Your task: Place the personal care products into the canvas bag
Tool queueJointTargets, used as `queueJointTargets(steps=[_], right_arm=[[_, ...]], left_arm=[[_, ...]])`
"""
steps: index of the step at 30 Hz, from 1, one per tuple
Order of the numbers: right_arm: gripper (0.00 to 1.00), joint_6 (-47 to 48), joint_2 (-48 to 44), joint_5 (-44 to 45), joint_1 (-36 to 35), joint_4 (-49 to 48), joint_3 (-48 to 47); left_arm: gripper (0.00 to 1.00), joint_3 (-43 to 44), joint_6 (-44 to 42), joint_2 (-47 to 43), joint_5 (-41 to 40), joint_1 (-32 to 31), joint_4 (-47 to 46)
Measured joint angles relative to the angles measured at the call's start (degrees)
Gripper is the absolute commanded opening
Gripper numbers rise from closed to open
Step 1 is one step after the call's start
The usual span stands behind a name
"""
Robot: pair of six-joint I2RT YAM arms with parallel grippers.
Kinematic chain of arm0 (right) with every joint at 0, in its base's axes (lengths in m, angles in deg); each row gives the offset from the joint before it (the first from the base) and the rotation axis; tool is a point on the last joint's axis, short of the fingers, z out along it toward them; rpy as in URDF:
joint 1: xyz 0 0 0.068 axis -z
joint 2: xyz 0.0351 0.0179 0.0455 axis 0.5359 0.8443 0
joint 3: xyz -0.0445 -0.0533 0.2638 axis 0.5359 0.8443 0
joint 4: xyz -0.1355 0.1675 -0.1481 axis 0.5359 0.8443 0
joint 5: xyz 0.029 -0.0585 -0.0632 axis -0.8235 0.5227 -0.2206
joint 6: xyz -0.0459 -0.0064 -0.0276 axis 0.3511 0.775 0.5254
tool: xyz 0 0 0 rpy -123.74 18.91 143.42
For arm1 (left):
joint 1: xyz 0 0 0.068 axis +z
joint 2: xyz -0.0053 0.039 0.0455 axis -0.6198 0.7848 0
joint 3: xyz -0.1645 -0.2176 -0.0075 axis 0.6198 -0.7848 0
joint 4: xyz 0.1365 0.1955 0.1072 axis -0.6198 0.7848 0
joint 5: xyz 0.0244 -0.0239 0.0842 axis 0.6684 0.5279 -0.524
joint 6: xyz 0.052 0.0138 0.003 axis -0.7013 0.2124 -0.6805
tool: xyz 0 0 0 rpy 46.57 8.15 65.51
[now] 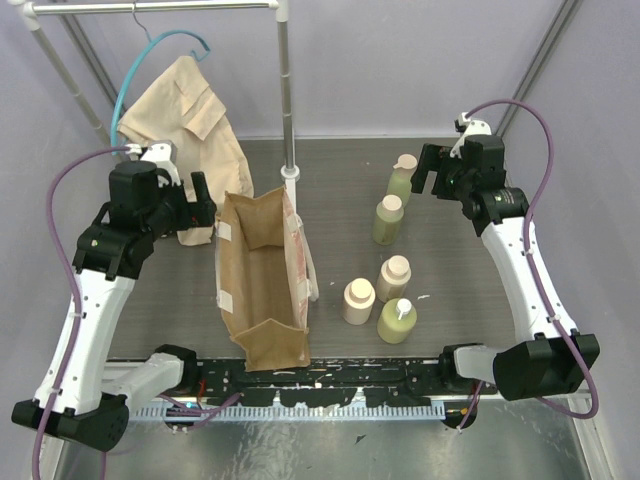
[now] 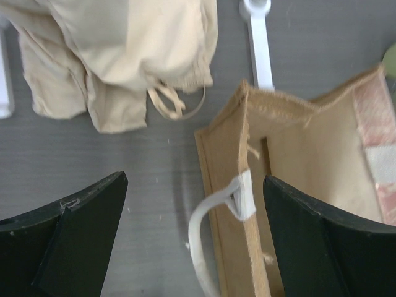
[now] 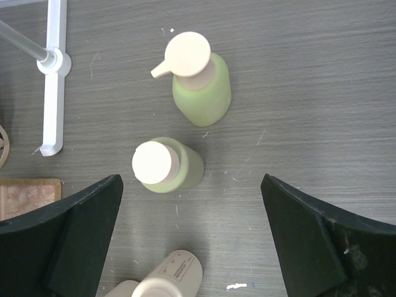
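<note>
- The right claw (image 3: 190, 179) hangs wide open and empty. A round-capped green bottle (image 3: 167, 166) stands upright between its fingers, a little toward 9 o'clock of centre in the wrist view.
- A green pump bottle (image 3: 198, 86) stands apart from it at 12 o'clock, and a beige bottle (image 3: 168, 277) at 6 o'clock. Picking up the round-capped one looks like the step in hand.
- To do this well, the claw should shift slightly toward 9 o'clock to centre itself. It should then drop straight down and close on the body below the cap, since the smooth cap could slip.
- The fingers should come down clear of both neighbours so that neither tips over.
- From above, the five bottles (image 1: 393, 278) stand at 3 o'clock of the bag (image 1: 272, 345), and none is inside it.
- The bag's mouth faces up but is narrow, so the bottle should travel high and be let go over the middle.
- The left claw (image 2: 193, 185) is also open and holds nothing. The bag's long wall and its strap (image 2: 204, 247) lie between its fingers, and pinching that wall would probably steady the bag.
- The shirt (image 1: 190, 110) at 11 o'clock of the bag is no part of the job.
</note>
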Motion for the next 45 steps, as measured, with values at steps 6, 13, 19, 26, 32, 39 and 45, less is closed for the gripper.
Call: queueJointTargets(steps=[6, 13, 19, 26, 32, 39, 45], right_arm=[[1.0, 0.9, 0.6, 0.7, 0.0, 2.2, -0.2], [1.0, 1.1, 4.4, 0.7, 0.0, 2.7, -1.3], [1.0, 1.1, 7.8, 0.9, 0.0, 1.8, -1.7], [1.0, 1.9, 9.9, 1.6, 0.0, 0.9, -1.8], [1.0, 2.0, 10.0, 1.5, -0.1, -0.1, -1.8], [1.0, 2.2, 11.7, 1.8, -0.5, -0.3, -1.9], [1.0, 2.6, 12.5, 3.2, -0.8, 0.6, -2.1]], left_arm=[[0.98, -3.8, 0.5, -1.4, 2.4, -2.6, 6.7], [0.98, -11.6, 1.8, -3.2, 5.0, -4.5, 7.2], [0.98, -11.8, 1.8, 0.4, 6.3, -5.4, 4.7], [0.98, -13.3, 2.1, 2.9, 7.1, -6.7, 1.0], [1.0, -15.4, 3.2, 3.0, 6.6, -6.9, -1.7], [0.83, -16.6, 3.8, 3.9, 4.7, -6.9, -4.1], [0.45, -17.4, 4.0, 3.8, 3.1, -7.0, -4.4]])
